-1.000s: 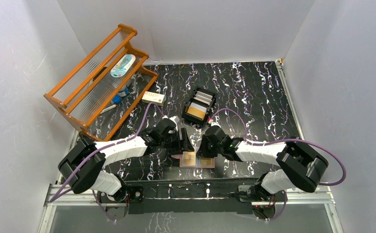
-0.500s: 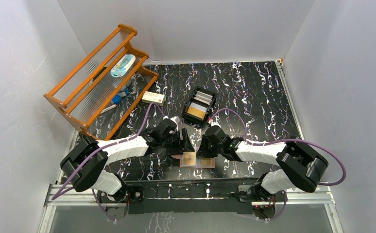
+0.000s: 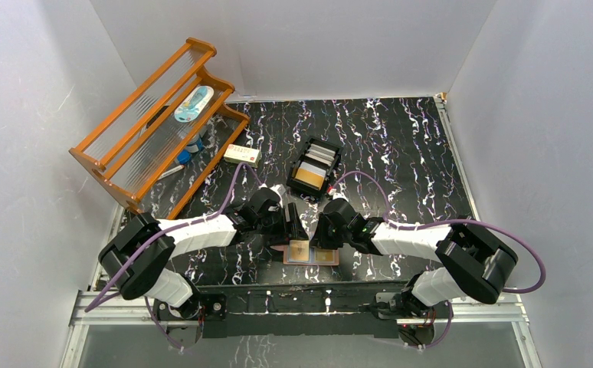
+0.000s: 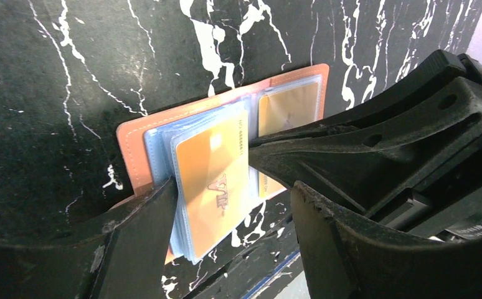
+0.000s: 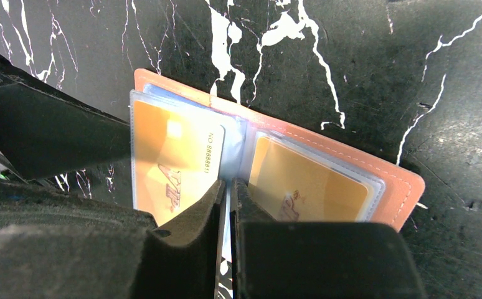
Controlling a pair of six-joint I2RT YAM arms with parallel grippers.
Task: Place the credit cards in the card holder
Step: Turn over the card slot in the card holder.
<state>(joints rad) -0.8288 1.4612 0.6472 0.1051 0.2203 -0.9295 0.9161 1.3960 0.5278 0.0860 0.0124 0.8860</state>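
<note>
The salmon card holder (image 3: 325,258) lies open near the table's front edge. A gold credit card (image 4: 210,180) marked VIP sits in its left clear sleeve. Another gold card (image 5: 301,180) fills the right sleeve. My left gripper (image 4: 232,185) is open and straddles the left sleeve stack, one finger (image 4: 145,230) against the stack's outer edge. My right gripper (image 5: 227,187) is shut to a narrow slit. Its tips rest at the holder's fold, by the VIP card's (image 5: 164,156) inner edge. Whether anything thin sits in the slit is unclear.
A black slotted tray (image 3: 332,175) behind the grippers holds a gold card (image 3: 309,177) and silver ones (image 3: 322,152). A white-and-red box (image 3: 243,154) lies left of it. A wooden rack (image 3: 155,123) fills the back left corner. White walls enclose the table.
The left arm's rear links have edged slightly to the right. Both grippers and the card holder stay where they were.
</note>
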